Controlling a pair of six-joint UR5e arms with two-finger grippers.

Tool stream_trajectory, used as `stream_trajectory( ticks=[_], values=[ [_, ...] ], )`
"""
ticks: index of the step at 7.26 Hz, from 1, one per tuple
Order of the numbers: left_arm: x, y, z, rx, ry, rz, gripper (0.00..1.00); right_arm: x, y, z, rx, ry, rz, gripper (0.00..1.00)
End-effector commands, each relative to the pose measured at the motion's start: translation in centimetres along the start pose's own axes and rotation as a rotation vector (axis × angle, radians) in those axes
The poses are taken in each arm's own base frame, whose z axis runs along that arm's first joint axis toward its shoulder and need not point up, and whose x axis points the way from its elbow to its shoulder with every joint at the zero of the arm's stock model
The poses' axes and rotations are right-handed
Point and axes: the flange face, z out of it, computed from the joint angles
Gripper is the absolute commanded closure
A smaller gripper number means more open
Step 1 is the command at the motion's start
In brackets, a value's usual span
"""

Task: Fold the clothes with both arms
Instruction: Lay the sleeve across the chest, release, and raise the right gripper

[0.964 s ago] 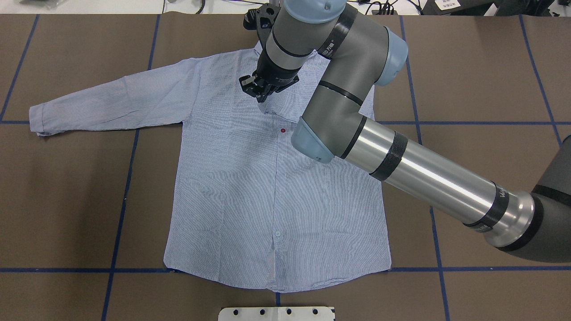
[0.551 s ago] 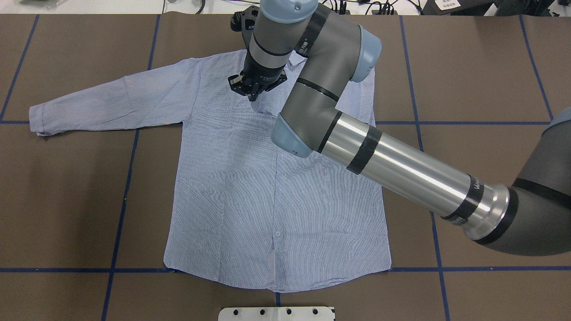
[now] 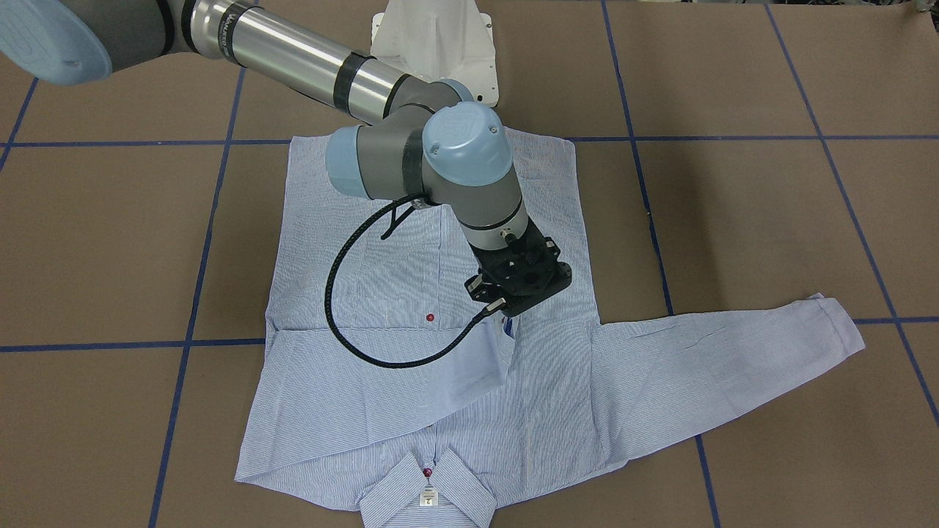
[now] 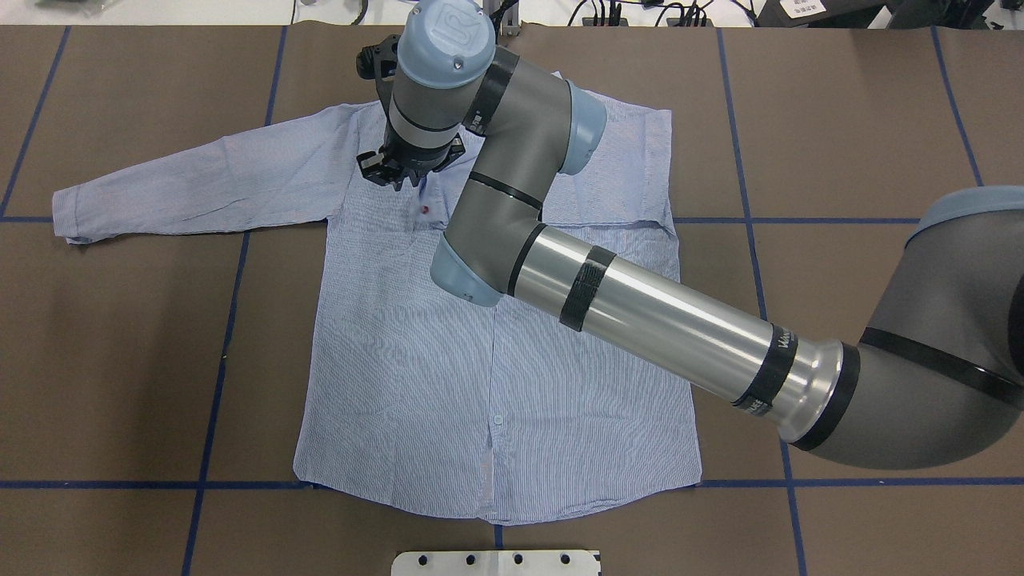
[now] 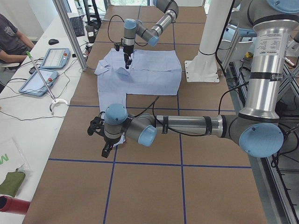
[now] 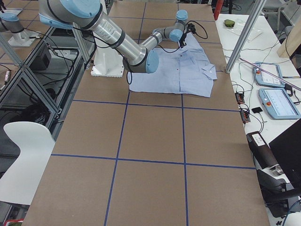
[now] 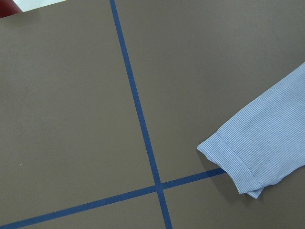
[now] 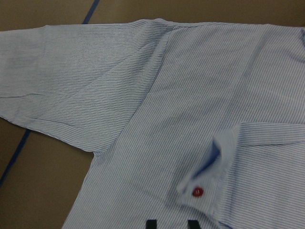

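A brown table covering carries blue tape lines. At right, a white bench holds tablets; a white chair stands lower left.

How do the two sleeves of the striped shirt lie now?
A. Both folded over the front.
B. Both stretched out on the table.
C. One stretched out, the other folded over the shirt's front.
C: the overhead view shows one sleeve stretched out on the table, and the front-facing view shows the other sleeve folded across the shirt, its cuff at the right gripper.
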Motion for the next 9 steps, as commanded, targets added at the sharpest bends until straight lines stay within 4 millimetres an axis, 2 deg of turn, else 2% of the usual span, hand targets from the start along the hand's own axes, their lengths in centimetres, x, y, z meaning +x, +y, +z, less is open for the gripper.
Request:
stream_trajectory(
  ticks=[1,3,4,5,6,7,8,9],
  values=[
    [-0.3,0.2,0.3,-0.007,0.000,-0.008,0.00,-1.8,0.3,0.0,0.010,-0.008,0.032,0.00],
    [-0.1,-0.1,0.1,0.019,0.001,-0.081,0.00,-2.5,0.4,-1.4,0.015,-0.024,0.143,0.00],
    [-0.4,0.2,0.7,0.051,0.004,-0.123,0.00,-3.0,0.8,-3.2,-0.017,0.029,0.201,0.00],
    [0.2,0.6,2.4,0.071,0.024,-0.142,0.00,-2.9,1.0,-5.7,-0.056,0.107,0.231,0.00],
    [2.3,0.7,4.3,0.077,0.053,-0.180,0.00,-1.9,0.6,-7.2,-0.067,0.147,0.254,0.00],
    [4.4,0.7,5.6,0.081,0.076,-0.246,0.00,0.4,0.6,-8.9,-0.089,0.198,0.286,0.00],
    [6.7,0.7,7.7,0.084,0.063,-0.317,0.00,3.8,3.2,-10.3,-0.109,0.229,0.238,0.00],
    [8.3,1.1,9.3,0.087,0.076,-0.377,0.00,8.2,5.6,-12.2,-0.117,0.259,0.203,0.00]
  ],
)
